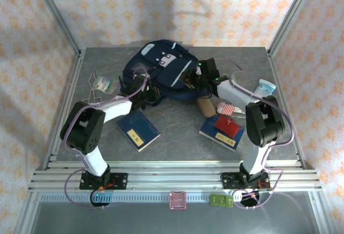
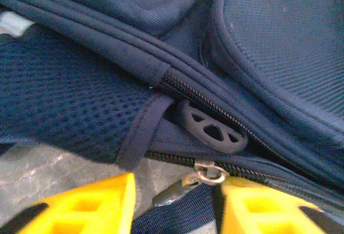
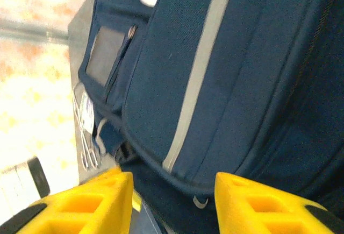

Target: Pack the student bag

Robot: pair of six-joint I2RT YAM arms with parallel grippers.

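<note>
The student bag [image 1: 161, 64], a navy backpack with white patches and pale stripes, lies at the back middle of the table. My left gripper [image 1: 148, 95] is at its near left edge. In the left wrist view the left gripper [image 2: 177, 207] stands open, with a metal zipper pull [image 2: 209, 172] and a dark strap [image 2: 177, 212] between its yellow fingers [image 2: 86, 207]. My right gripper [image 1: 191, 78] is at the bag's right side. Seen from the right wrist, the right gripper [image 3: 173, 201] is open, and the bag's striped front panel [image 3: 215, 83] lies just beyond the fingertips.
A blue book [image 1: 138, 129] lies near the left arm. Another blue book [image 1: 215, 134] with a red object [image 1: 228, 125] on it lies near the right arm. A brown glasses case [image 1: 205, 106] and a striped item [image 1: 228, 108] sit between. Packets lie at the left [image 1: 105, 83] and right [image 1: 264, 87].
</note>
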